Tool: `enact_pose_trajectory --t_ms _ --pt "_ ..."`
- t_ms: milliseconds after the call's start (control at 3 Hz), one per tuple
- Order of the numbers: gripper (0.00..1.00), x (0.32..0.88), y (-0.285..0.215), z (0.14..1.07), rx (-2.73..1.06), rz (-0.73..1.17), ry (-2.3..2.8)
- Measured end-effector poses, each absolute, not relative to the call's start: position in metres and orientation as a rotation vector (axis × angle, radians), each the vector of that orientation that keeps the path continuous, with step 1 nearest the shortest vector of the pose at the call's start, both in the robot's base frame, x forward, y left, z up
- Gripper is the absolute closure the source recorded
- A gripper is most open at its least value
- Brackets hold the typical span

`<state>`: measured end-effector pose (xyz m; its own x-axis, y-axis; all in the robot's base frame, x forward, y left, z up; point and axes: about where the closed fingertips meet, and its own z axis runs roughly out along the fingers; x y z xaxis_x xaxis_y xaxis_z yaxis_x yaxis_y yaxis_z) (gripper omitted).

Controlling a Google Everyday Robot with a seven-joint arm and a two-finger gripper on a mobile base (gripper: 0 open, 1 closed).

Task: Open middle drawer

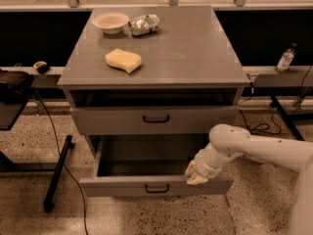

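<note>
**Colleague:** How far along is the middle drawer?

**Me:** I'd call it done, or nearly. The middle drawer [122,185] is pulled well out toward the near side. Its grey tray shows below the top drawer [112,120], and its black handle [157,188] sits at the centre of the front. At most I judge a little travel is left, then letting go.

**Colleague:** And the gripper?

**Me:** The gripper [197,176] is at the top rim of that drawer's front, right of the handle and touching the rim. I cannot tell whether it clasps the rim or only rests on it. The arm [264,148] reaches in from the right.

**Colleague:** Anything in the way?

**Me:** Nothing I can see in front of the drawer. The top drawer stands out a little. On the cabinet top [186,53] there is a yellow sponge [123,60] on the left and a bowl [111,22] at the far left. Just beside the bowl is what may be a crumpled packet [144,24], but it is too dim to be sure. On the floor, a black stand leg [56,173] lies to the left and cables [257,128] to the right. A bottle [285,58] stands on the far right ledge, well apart.
</note>
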<state>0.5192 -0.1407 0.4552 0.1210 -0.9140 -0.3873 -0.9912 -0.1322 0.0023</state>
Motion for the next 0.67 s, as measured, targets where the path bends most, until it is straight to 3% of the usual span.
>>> enact_pose_trajectory --t_ms 667 --pt "0.22 0.4894 -0.144 0.4608 -2.173 0.512 1.842"
